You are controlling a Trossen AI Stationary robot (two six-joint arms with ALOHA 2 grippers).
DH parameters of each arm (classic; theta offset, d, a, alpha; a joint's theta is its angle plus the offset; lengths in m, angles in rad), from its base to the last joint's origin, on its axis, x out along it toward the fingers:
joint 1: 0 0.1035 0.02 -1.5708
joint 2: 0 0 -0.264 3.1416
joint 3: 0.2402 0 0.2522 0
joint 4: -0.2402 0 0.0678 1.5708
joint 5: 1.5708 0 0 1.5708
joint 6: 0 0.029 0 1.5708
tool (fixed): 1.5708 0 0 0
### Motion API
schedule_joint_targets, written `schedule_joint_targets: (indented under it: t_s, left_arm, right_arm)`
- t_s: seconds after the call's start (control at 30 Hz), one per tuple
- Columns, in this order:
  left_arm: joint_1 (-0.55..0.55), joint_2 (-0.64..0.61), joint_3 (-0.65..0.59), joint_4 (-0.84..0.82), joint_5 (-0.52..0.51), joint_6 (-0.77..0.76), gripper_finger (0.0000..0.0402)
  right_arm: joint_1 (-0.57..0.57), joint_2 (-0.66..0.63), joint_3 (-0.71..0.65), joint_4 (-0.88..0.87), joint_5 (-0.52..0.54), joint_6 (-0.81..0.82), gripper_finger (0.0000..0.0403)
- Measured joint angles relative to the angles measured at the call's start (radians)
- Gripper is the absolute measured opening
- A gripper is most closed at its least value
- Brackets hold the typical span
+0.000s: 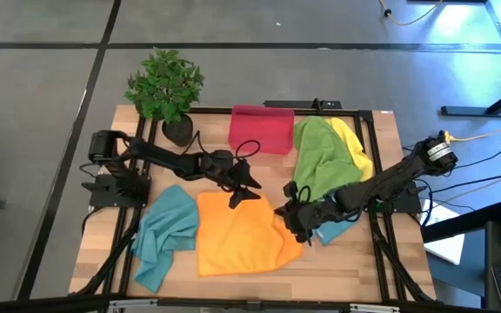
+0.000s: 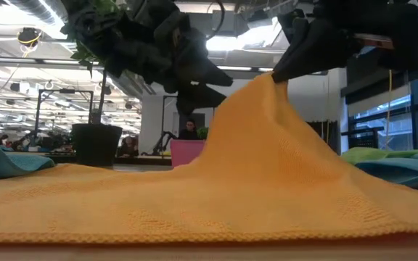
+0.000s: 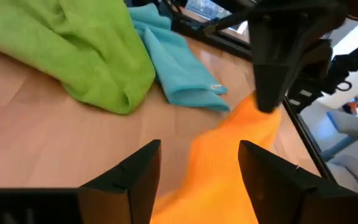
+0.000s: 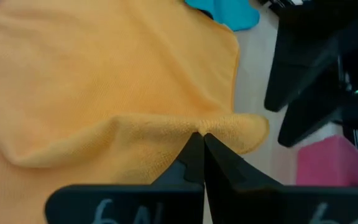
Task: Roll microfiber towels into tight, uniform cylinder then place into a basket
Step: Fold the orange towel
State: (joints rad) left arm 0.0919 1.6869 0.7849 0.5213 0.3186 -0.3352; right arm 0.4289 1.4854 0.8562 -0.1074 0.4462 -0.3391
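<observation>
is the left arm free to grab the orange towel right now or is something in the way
Probably yes. The left gripper is open and empty just over the orange towel, with nothing between them. The right gripper is shut on that towel's raised edge, so the left should take a different spot.

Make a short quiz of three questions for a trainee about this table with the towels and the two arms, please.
1. True or false: the right gripper is shut on the orange microfiber towel.
2. Which gripper stands open: A left, B right?
3. What lies inside the red-pink plastic basket: A a rolled towel, B nothing visible?

Key: 1 true, it pinches a raised edge. 2 A, the left, hanging above the orange cloth. 3 B.
</observation>
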Motion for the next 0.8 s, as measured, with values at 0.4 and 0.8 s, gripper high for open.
schedule_joint_targets:
  t_s: [0.4,0.8]
  left_arm:
    - [0.031,0.099,0.0,0.129,0.148,-0.109,0.0227]
    - [0.025,0.107,0.016,0.147,0.197,-0.155,0.0224]
  right_arm:
    - [0.007,0.0,0.0,0.007,0.009,-0.024,0.0]
    - [0.007,0.0,0.0,0.007,0.019,-0.036,0.0]
